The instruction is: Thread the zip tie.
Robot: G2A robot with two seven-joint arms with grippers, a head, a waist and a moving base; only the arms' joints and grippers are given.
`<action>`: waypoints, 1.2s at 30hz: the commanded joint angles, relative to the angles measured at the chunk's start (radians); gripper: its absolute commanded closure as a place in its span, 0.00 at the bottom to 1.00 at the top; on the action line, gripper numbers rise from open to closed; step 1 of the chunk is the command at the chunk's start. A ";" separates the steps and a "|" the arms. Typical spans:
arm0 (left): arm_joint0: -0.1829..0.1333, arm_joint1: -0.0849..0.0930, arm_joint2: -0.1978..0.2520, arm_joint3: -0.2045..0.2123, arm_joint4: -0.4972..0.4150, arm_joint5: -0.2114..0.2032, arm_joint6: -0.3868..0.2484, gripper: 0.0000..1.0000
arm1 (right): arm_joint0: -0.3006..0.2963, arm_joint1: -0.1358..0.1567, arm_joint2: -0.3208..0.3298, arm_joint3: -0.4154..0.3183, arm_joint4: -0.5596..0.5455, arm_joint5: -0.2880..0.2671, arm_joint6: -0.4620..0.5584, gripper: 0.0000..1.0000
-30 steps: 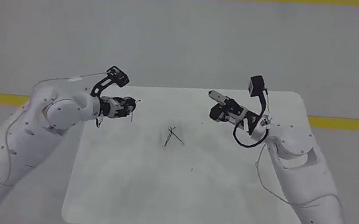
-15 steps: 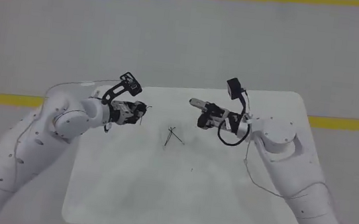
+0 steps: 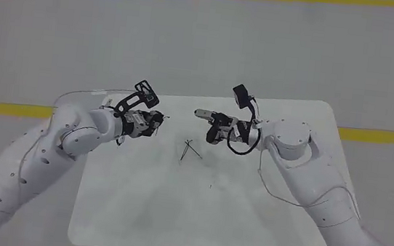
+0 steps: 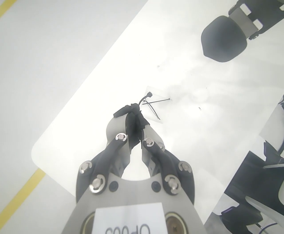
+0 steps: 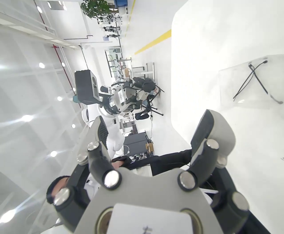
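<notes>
Two loose black zip ties (image 3: pixel 190 150) lie crossed on a clear sheet (image 5: pixel 239 97) at the middle of the white table (image 3: pixel 209 212). My left gripper (image 3: pixel 155 120) hovers to their left, shut on another black zip tie (image 4: pixel 149 95) whose head sticks out past the fingertips. In the left wrist view the left gripper (image 4: pixel 133 113) sits just short of the loose zip ties (image 4: pixel 155 102). My right gripper (image 3: pixel 208 123) hangs open and holds nothing, above and right of the ties. The right wrist view has the right gripper (image 5: pixel 153 126) facing the left gripper (image 5: pixel 142 86), the crossed ties (image 5: pixel 248 80) off to one side.
The table's far edge (image 3: pixel 185 98) runs just behind both grippers. A small dark speck (image 3: pixel 210 186) lies nearer the front. One rounded fingertip (image 4: pixel 224 38) of the right gripper shows in the left wrist view, beyond the ties.
The right gripper has swung left from the table's far right toward the centre, still open. The left gripper has moved right toward it with the zip tie in its grip.
</notes>
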 commanded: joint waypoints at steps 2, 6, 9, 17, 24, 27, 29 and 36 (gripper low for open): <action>0.006 -0.002 0.014 -0.007 0.038 -0.001 0.032 1.00 | 0.021 -0.006 -0.034 0.043 0.051 0.000 0.032 0.00; 0.005 0.004 0.027 -0.010 0.040 -0.001 0.067 1.00 | 0.106 -0.024 -0.113 0.155 0.130 0.000 0.052 0.00; 0.005 0.017 0.042 -0.023 0.041 -0.001 0.103 1.00 | 0.174 -0.041 -0.187 0.259 0.222 0.000 0.055 0.00; 0.002 0.031 0.060 -0.030 0.039 -0.001 0.115 1.00 | 0.212 -0.048 -0.221 0.304 0.264 0.000 0.046 0.00; 0.011 0.028 0.080 -0.033 0.097 -0.001 0.162 1.00 | 0.201 -0.061 -0.241 0.339 0.340 0.000 -0.002 0.00; 0.016 0.029 0.081 -0.027 0.094 -0.001 0.195 1.00 | 0.211 -0.071 -0.267 0.384 0.432 0.000 -0.002 0.00; 0.016 0.030 0.079 -0.023 0.097 -0.001 0.199 1.00 | 0.211 -0.071 -0.267 0.384 0.432 0.000 -0.002 0.00; 0.016 0.030 0.079 -0.023 0.097 -0.001 0.199 1.00 | 0.194 -0.073 -0.267 0.368 0.433 0.000 -0.038 0.00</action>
